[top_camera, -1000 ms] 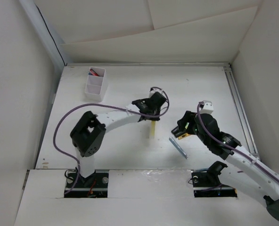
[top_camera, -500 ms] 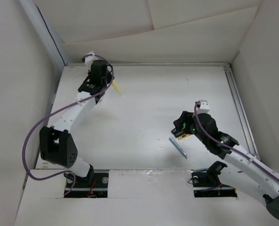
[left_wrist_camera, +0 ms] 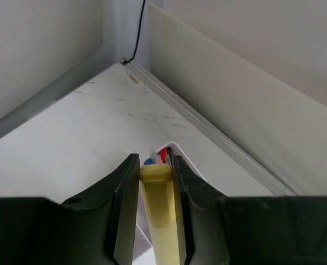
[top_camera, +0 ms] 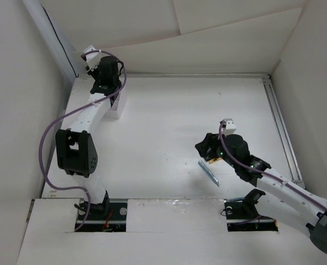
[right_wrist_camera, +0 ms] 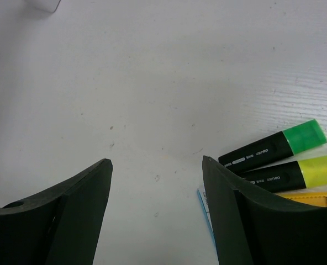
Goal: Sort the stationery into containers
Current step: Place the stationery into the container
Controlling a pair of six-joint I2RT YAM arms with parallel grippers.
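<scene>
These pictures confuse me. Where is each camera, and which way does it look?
Top external: above, behind the arms, looking down on the table; both arms show.
Left wrist: on the left arm, facing the white box; left gripper shows, holding a yellow pen.
Right wrist: on the right arm, facing two markers; open right gripper shows.
Shared: top and left wrist see the white box.

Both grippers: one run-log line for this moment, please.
left gripper: shut on yellow plastic pen, over white plastic box | right gripper: open, empty | thin blue pen: on table
</scene>
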